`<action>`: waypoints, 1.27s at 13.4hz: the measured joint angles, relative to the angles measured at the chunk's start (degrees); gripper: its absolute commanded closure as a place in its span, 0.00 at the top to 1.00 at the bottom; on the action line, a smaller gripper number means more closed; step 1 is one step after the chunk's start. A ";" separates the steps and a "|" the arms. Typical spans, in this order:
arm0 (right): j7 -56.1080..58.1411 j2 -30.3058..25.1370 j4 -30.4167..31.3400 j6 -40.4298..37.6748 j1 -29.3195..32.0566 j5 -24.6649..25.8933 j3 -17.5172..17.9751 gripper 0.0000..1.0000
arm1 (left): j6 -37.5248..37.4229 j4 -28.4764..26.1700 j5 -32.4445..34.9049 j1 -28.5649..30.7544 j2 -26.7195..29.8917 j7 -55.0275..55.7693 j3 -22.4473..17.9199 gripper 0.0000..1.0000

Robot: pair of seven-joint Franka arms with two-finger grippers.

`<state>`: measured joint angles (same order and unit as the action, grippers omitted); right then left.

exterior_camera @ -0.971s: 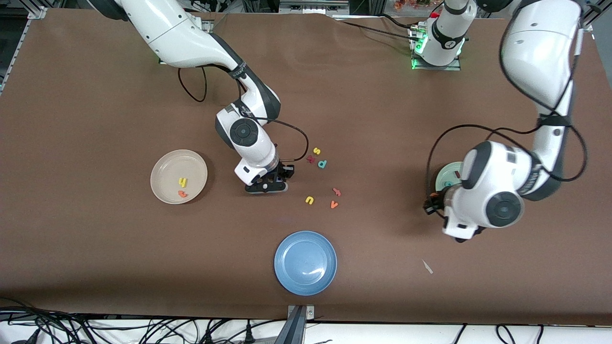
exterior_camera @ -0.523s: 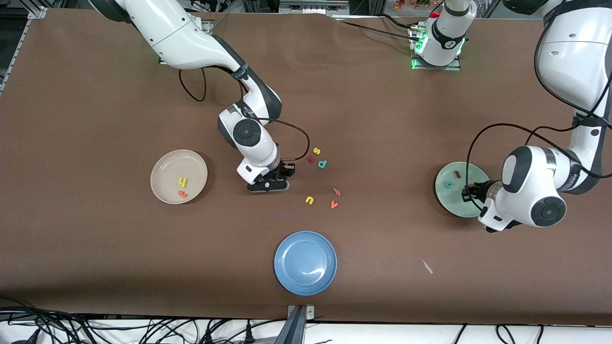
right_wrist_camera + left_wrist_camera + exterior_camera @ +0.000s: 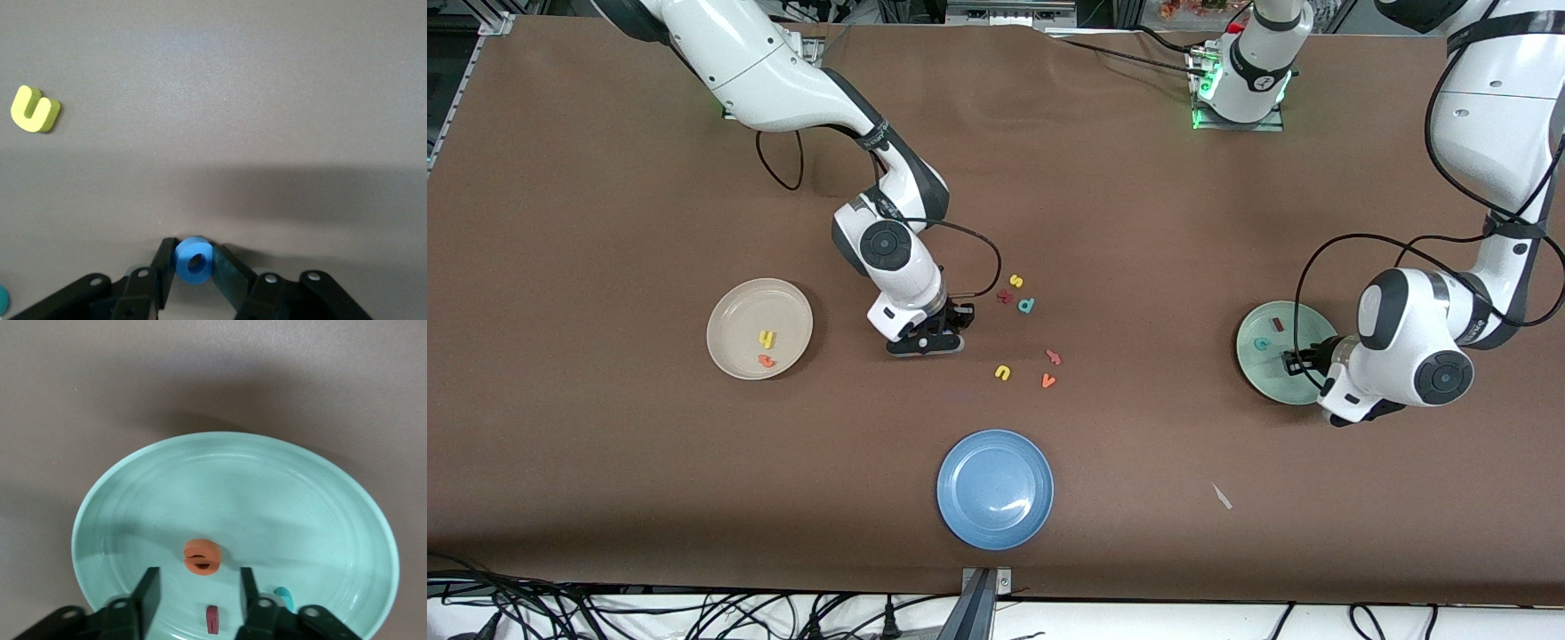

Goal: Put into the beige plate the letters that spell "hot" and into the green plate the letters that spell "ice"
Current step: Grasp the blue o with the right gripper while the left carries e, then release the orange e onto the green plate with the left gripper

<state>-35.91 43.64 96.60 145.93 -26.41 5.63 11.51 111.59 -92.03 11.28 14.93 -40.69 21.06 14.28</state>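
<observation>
Right gripper (image 3: pixel 194 261): you have it down at the table's middle, fingers pinched on the blue o (image 3: pixel 195 260), with the yellow u (image 3: pixel 35 109) lying apart.

Left gripper (image 3: pixel 200 587): you have it over the green plate (image 3: pixel 1254 369), fingers parted and empty; the orange e (image 3: pixel 202 557) lies in the plate between them, with the dark red i (image 3: pixel 212 618) and teal c (image 3: pixel 285 597).

Beige plate (image 3: pixel 734 307): yellow h (image 3: pixel 766 338) at centre, orange t (image 3: pixel 765 360) at six o'clock.

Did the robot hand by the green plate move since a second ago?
Yes. The left gripper swung from the bare table beside the green plate toward the left arm's end, and now hangs over that plate.
</observation>
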 measured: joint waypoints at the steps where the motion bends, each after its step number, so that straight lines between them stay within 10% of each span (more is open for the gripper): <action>1: 0.00 0.00 0.00 0.01 -0.01 0.12 0.01 0.02 | -0.29 0.26 0.00 0.01 0.78 -0.35 0.03 1.00; 9: 0.00 -0.05 -0.05 0.58 -0.20 0.20 -0.08 0.00 | -26.23 15.90 0.00 -2.09 7.31 -2.25 1.86 1.00; 11: 0.00 -0.11 -0.05 0.51 -0.19 0.25 -0.25 0.25 | -32.41 20.74 0.00 -3.76 7.35 -2.25 2.10 1.00; 17: 0.02 -1.45 -0.05 -1.27 -0.09 0.52 -0.99 0.42 | -40.53 32.48 -0.04 -8.18 7.51 -2.24 2.25 1.00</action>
<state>-35.89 42.19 96.55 144.65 -26.49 6.15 10.53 71.06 -59.56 11.24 6.75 -33.18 18.81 16.53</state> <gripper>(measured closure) 0.590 0.000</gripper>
